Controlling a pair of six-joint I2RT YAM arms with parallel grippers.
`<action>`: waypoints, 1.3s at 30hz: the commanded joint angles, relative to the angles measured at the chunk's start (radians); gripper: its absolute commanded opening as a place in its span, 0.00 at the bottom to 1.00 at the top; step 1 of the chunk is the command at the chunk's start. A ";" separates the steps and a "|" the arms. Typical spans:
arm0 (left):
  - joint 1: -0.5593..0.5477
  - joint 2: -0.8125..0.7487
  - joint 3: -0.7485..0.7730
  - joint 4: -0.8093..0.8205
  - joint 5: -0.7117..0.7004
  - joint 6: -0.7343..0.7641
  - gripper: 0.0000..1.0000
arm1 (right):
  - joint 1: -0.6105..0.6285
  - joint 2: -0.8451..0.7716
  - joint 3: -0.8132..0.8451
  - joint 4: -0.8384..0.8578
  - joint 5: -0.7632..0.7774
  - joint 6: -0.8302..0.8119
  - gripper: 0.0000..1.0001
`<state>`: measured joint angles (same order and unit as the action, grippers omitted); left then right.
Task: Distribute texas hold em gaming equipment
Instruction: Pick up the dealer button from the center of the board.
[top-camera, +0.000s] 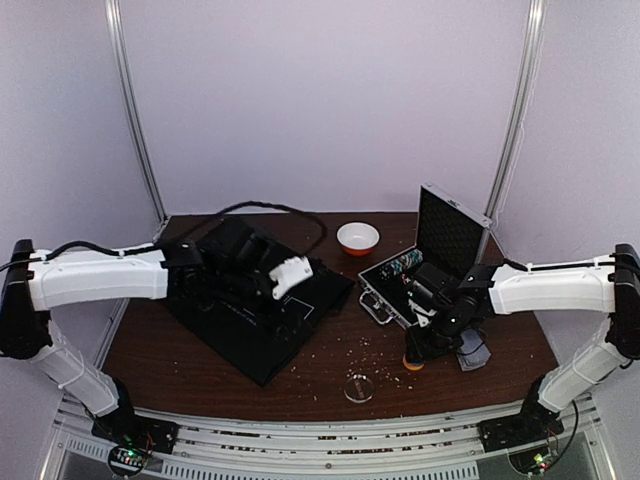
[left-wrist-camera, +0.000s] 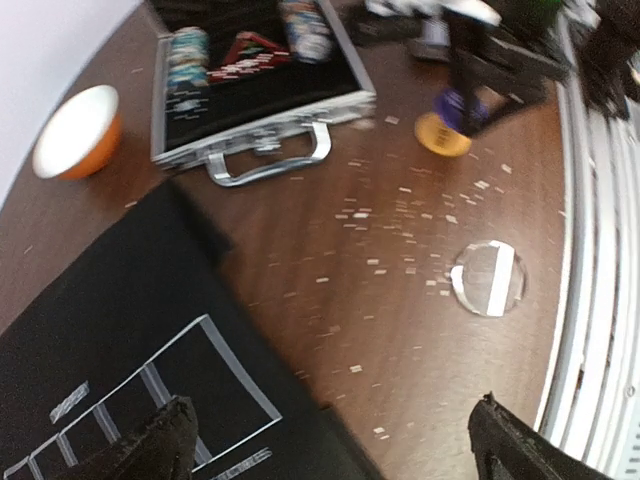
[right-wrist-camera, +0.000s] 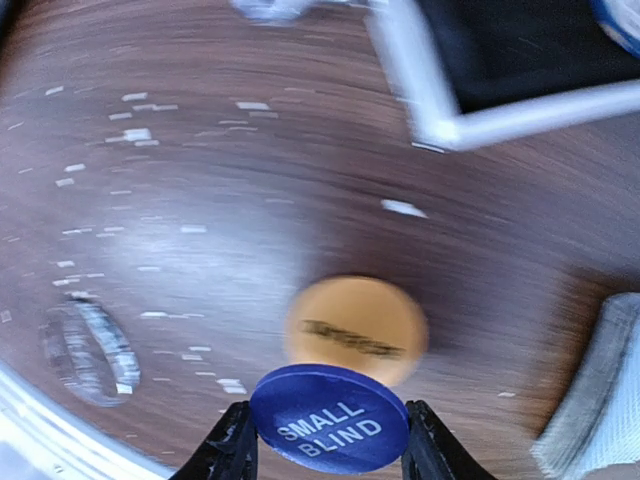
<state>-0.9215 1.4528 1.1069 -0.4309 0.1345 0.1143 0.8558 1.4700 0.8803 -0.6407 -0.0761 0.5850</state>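
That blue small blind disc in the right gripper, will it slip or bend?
Probably stiff: the small blind disc looks flat and unbent in the right gripper. It may slip or pivot, since only its rim is pinched. Dropped on edge, it could roll.

- table is showing wood grain, faint sheen
- case frame is looking bright metal
- mat is appearing matt black
- purple disc is looking smooth, plastic
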 joint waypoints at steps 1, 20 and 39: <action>-0.196 0.176 0.091 -0.050 0.035 0.158 0.98 | -0.053 -0.081 -0.080 -0.006 0.051 -0.016 0.38; -0.343 0.704 0.454 -0.238 0.071 0.289 0.96 | -0.112 -0.133 -0.154 0.047 0.031 -0.097 0.39; -0.343 0.741 0.510 -0.267 0.022 0.269 0.37 | -0.111 -0.124 -0.144 0.044 0.016 -0.105 0.39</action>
<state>-1.2640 2.1845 1.6169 -0.6743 0.1707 0.3836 0.7502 1.3468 0.7338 -0.5850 -0.0574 0.4927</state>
